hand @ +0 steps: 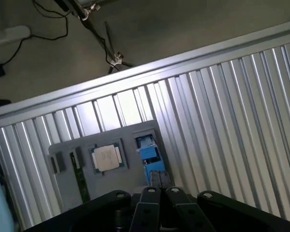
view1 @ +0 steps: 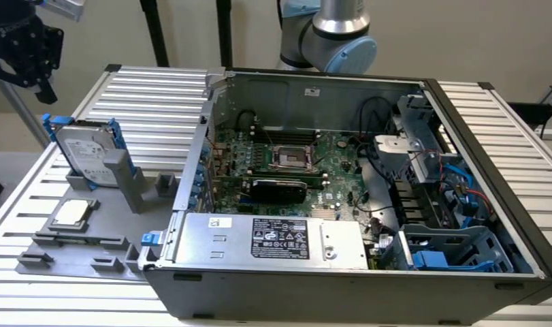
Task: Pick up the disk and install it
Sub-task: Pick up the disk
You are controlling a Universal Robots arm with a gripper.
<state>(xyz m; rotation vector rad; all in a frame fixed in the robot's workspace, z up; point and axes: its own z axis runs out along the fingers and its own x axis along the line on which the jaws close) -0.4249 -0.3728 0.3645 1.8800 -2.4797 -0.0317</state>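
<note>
In the exterior view, your disk (view1: 83,151) stands upright in the grey holder (view1: 121,178) at that view's left, beside the open computer case (view1: 294,85). Treat it as rigid, weighty and shock-sensitive, and grip it by the blue rails (view1: 111,139). You can't read its white label. In the wrist view, your claw (hand: 157,180) is clenched on nothing. The blue piece (hand: 149,153) beyond it is possibly a rail.

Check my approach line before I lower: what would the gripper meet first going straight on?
Probably the disk, its blue rail up in the gray holder, right ahead of the shut gripper. Depth is unclear, so the gap between them cannot be told.
</note>
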